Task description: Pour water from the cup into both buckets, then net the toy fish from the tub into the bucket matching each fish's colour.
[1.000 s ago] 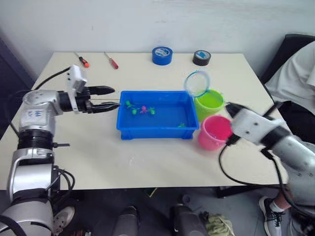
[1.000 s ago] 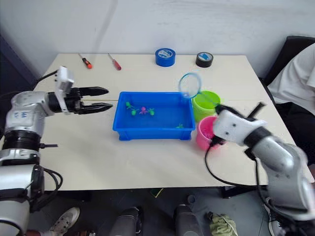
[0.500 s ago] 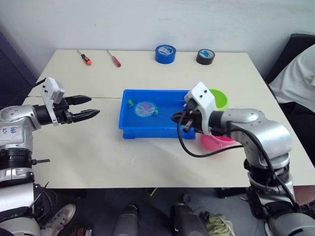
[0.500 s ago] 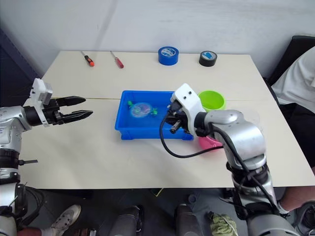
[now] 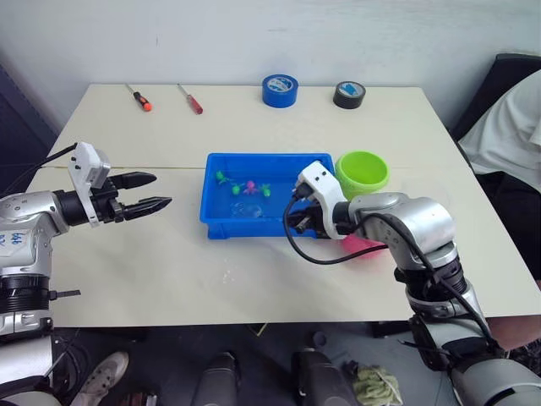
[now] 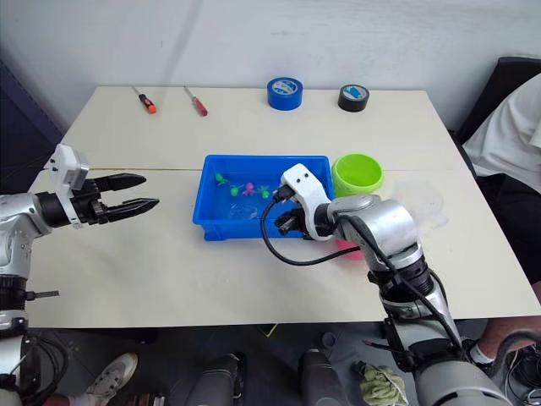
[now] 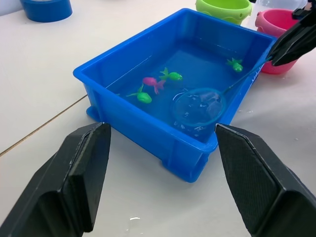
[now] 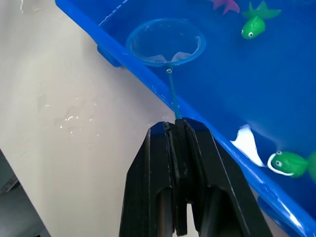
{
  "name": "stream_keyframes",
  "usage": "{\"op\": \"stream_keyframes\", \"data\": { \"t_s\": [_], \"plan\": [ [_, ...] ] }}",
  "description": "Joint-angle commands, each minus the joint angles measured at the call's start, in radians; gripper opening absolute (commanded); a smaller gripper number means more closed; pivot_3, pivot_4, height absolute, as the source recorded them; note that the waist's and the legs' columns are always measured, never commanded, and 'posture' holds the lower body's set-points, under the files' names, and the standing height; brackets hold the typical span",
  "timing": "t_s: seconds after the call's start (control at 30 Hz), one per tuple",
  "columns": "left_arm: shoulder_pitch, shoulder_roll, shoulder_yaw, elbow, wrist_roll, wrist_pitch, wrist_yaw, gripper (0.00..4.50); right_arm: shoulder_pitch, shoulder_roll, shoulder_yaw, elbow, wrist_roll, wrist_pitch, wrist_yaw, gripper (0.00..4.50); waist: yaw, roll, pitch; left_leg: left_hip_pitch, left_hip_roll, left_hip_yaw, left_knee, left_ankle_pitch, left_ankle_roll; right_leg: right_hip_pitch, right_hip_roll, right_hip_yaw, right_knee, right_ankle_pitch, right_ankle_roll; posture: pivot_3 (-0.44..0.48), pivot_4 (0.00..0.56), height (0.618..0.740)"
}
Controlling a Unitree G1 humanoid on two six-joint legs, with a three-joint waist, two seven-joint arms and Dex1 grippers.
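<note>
Beige tabletop (image 5: 169, 271) under my arms. Right gripper (image 8: 178, 129) clamped on thin handle of light blue hoop net (image 8: 166, 42), hoop dipped inside shallow bright blue plastic tub (image 5: 221, 222). Left gripper (image 5: 152, 192) spread wide, empty.

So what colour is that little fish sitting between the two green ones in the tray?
Pink, clearest in the left wrist view.

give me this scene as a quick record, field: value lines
tub: blue, holds water, mid-table
net: hoop dipped in tub near its front wall, no fish inside
right gripper: shut on net handle
left gripper: open, empty, off the tub's left side
fish in tub: three green, one pink fish
green bucket: beside tub's right end
pink bucket: in front of green one
</note>
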Motion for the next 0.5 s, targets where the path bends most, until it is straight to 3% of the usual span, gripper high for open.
{"op": "stream_keyframes", "data": {
  "t_s": [0.03,0.5],
  "plan": [
    [0.011,0.027,0.042,-0.052,-0.029,0.01,0.01,3.69,-0.031,0.007,0.01,0.031,-0.001,-0.045,-0.021,0.0,0.0,0.0,0.0,0.0,0.0,0.0,0.0,0.0,0.0,0.0,0.001,0.0,0.0,0.0,0.0,0.0,0.15,0.734],
    [0.049,0.044,0.062,-0.102,-0.05,0.036,0.03,3.69,-0.088,0.033,0.008,0.198,-0.028,-0.175,-0.081,0.0,-0.013,0.0,0.0,0.0,0.0,0.0,-0.001,0.0,0.0,0.0,-0.001,0.0,0.0,0.0,0.0,0.0,0.15,0.734]
  ]
}}
